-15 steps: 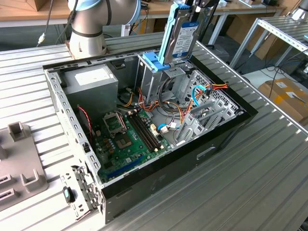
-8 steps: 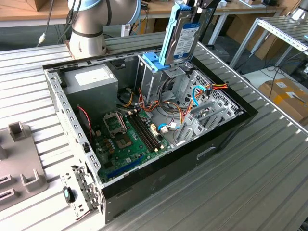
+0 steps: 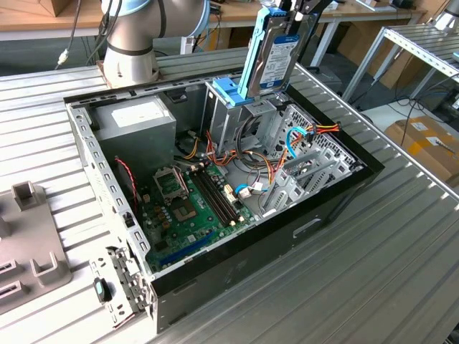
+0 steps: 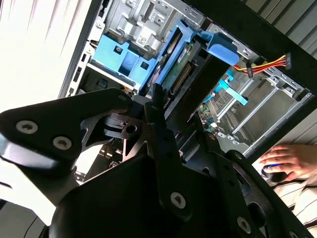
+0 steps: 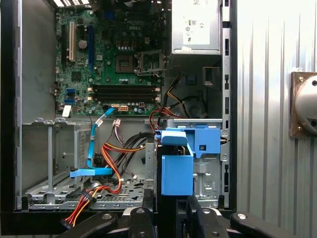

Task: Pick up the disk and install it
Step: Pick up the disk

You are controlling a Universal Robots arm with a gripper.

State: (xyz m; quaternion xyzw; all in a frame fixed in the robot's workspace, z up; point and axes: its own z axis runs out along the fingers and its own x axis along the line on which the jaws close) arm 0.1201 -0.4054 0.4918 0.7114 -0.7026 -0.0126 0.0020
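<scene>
Evidently the claw (image 3: 292, 18) pinched the disk (image 3: 271, 57) at its upper end; it hung below, long axis near upright, directly over the metal cage (image 3: 219, 125), nearly touching.

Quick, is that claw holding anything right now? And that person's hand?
Gripper: shut on the disk, held upright over the drive cage.
Person's hand: resting on a small dark object beside the case.
</scene>
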